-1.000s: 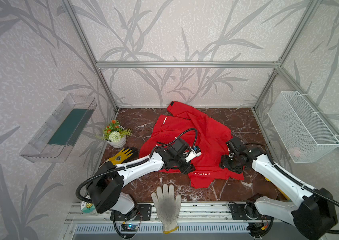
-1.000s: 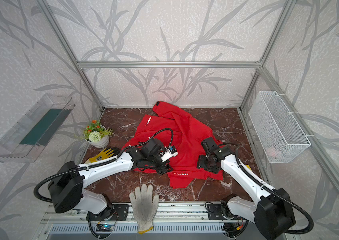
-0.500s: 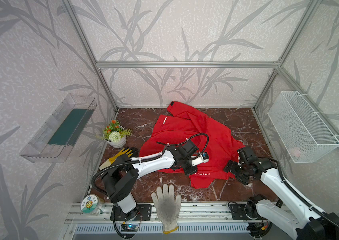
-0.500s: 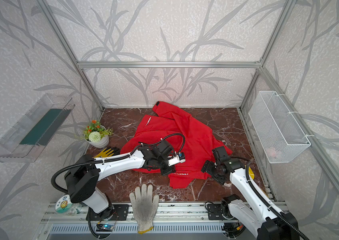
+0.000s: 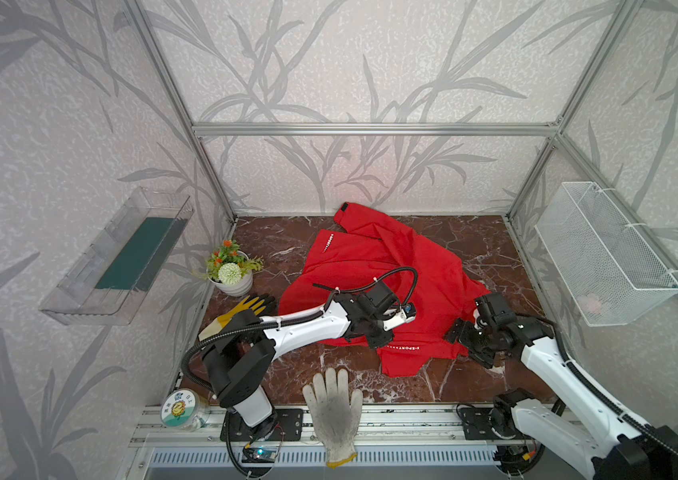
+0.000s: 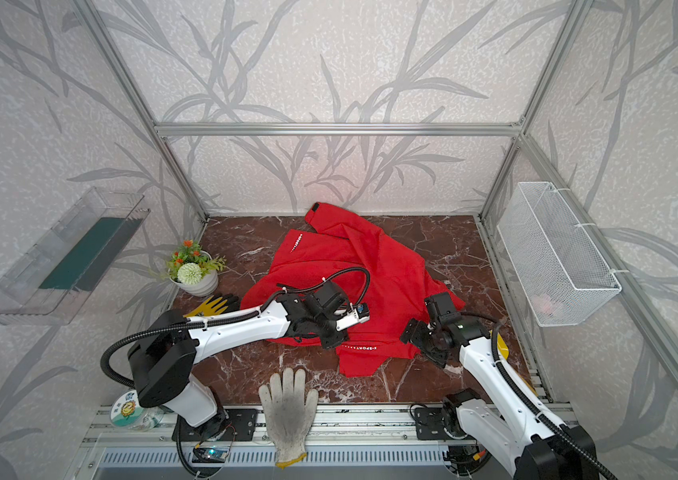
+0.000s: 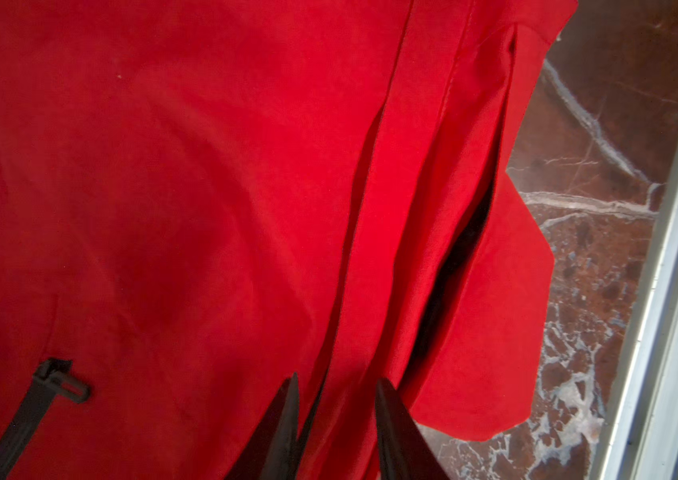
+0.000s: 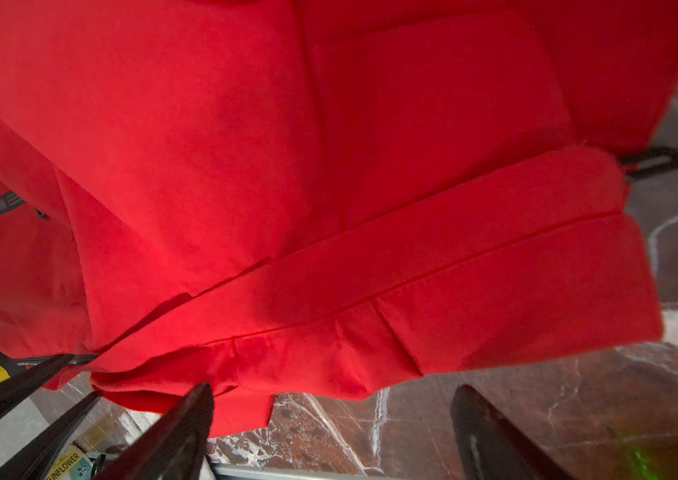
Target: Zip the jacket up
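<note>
The red jacket [image 5: 370, 257] [image 6: 391, 270] lies crumpled on the marble floor in both top views. My left gripper [image 5: 373, 340] [image 6: 329, 338] reaches across its lower front. In the left wrist view the left gripper [image 7: 335, 378] stands narrowly open, its fingertips [image 7: 292, 386] astride a flat strip of the jacket's front edge. A black pocket zipper pull [image 7: 58, 382] lies to one side. My right gripper [image 5: 464, 345] [image 6: 416, 338] is wide open at the jacket's right hem. The right wrist view shows the right gripper [image 8: 331, 388] with only marble between its fingers and the hem [image 8: 329, 365] just beyond.
A white glove [image 5: 335, 399] lies on the front rail. By the left wall lie a yellow-and-black glove [image 5: 245, 305] and a flower pot [image 5: 231, 270]. A wire basket [image 5: 603, 253] hangs on the right wall, a clear tray [image 5: 121, 253] on the left. A round tin [image 5: 181, 409] sits front left.
My left gripper has slid right across the jacket toward its lower front edge. My right arm has drawn back off the jacket to its right hem, and its jaws have widened.
</note>
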Robot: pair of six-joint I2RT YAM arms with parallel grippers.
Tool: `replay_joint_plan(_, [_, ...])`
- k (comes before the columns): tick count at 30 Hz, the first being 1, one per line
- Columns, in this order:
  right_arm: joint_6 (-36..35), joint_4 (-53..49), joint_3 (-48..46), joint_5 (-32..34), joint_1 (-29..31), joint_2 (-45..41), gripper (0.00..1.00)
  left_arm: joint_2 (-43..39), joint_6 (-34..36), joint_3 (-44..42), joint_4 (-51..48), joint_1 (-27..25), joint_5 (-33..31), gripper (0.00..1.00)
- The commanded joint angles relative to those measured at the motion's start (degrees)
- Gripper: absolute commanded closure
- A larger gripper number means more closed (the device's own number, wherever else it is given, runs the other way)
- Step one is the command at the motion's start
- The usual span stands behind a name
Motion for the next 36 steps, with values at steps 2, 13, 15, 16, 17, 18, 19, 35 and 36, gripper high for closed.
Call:
replay_joint_plan(2, [0.4,0.3,-0.7,-0.8,-0.2,-0.7,0.1,0.5,1.4,2.2,-3.8,-0.1,-2.5,0.64])
replay_joint_plan(13, [4.4,7.3,-3.2,-3.7,-0.4,-1.4,0.09,3.7,1.2,4.4,-8.3,-0.1,5.3,0.97])
replay_joint_plan(15, [6.2,11.0,-4.6,-6.0,-0.4,-0.8,0.09,3.3,1.7,4.9,-9.0,-0.1,4.4,1.0])
replay_joint_plan(16, [7.0,12.8,-5.2,-7.2,-0.4,-0.5,0.09,2.9,2.1,5.2,-9.5,-0.1,3.9,1.0])
replay_joint_plan(17, [8.1,15.1,-6.1,-8.6,-0.4,0.0,0.08,2.3,2.3,5.4,-9.5,-0.1,2.9,1.0])
replay_joint_plan(18, [9.5,18.0,-7.3,-10.4,-0.4,0.5,0.08,1.4,2.6,5.5,-9.0,-0.1,1.6,1.0])
replay_joint_plan(19, [10.5,21.2,-8.4,-11.7,-0.4,0.8,0.08,0.6,3.0,5.4,-8.5,-0.1,0.7,1.0])
replay_joint_plan(35, [21.7,60.8,-13.7,-4.7,-0.4,7.9,0.08,-19.3,11.8,-10.2,7.4,-0.4,0.5,1.0])
replay_joint_plan(36, [21.5,61.8,-13.3,-4.9,-0.4,9.3,0.08,-19.7,11.5,-10.8,7.6,-0.6,0.8,1.0])
